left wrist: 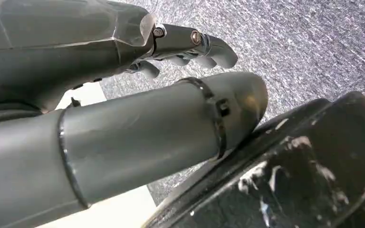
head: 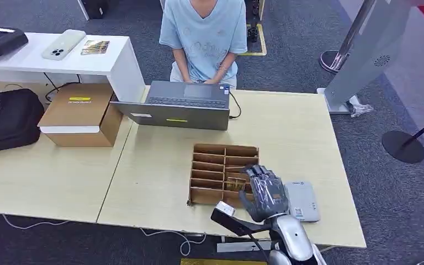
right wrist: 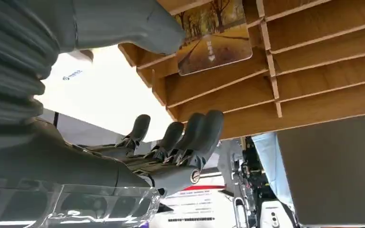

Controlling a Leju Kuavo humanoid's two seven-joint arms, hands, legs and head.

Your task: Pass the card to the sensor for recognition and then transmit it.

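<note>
1. Over the near right corner of the wooden divider box [head: 224, 172] on the table [head: 160, 165] is where my right hand [head: 263, 190] sits, palm down, above the slots on that side.
2. From my right wrist camera the fingers [right wrist: 190, 135] are spread a bit and lightly curled, nothing between them. So that hand is wide and holding nothing. The thumb [right wrist: 138, 28] sits just beside the card [right wrist: 215, 35], and I can't tell if it's actually touching it.
3. That card has an autumn tree road picture on it and stands in one of the box's slots, leaning on a wooden divider. From my head camera it's just a small brownish thing [head: 233, 185] right by my fingertips.
4. Just to the right of my hand lies a flat grey sensor pad [head: 302, 201], close to the table's near edge.
5. My left hand [left wrist: 190, 45] hangs down over grey carpet. Its fingers look loosely curled with nothing in them, but the view is too tight for me to say how far apart they are.
6. Across the table a person in a light blue shirt [head: 203, 33] sits behind a grey laptop [head: 179, 105]. A cardboard box [head: 80, 115] and a black bag [head: 5, 118] sit on the table to the left.
</note>
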